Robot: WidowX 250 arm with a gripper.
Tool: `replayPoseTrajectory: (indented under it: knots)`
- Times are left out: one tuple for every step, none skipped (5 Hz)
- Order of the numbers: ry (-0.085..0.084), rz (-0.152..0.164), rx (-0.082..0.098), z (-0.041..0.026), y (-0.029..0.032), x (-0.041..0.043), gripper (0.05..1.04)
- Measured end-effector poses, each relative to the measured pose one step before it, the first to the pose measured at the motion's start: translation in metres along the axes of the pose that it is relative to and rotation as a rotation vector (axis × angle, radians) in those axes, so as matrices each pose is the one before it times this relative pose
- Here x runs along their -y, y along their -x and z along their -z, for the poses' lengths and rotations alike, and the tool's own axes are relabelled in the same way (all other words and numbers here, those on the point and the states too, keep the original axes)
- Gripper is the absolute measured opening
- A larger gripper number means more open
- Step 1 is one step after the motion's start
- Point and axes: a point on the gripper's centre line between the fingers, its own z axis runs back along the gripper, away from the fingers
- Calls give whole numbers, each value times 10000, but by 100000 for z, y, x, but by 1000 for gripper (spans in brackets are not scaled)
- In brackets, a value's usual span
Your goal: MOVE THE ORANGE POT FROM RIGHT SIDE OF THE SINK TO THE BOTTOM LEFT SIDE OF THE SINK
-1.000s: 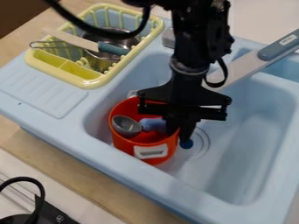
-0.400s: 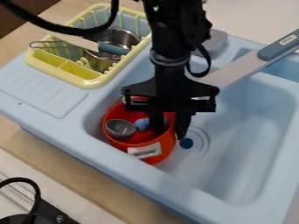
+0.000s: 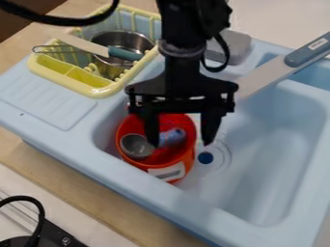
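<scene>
Orange pot at the sink's lower left
Gripper spread wide, holding nothing (one finger seems inside the pot); best lifted straight up, without dragging its wall

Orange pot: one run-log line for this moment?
orange pot: upright in sink, lower left in view | inside: grey ladle | gripper: jaws apart, one either side of pot's image-right rim
</scene>
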Motion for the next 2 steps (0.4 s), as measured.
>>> replayPoseTrajectory:
  knots:
    - [-38,98,120,-1239,572,396,995]
    - [-32,415,186,-1018,-58,671,995]
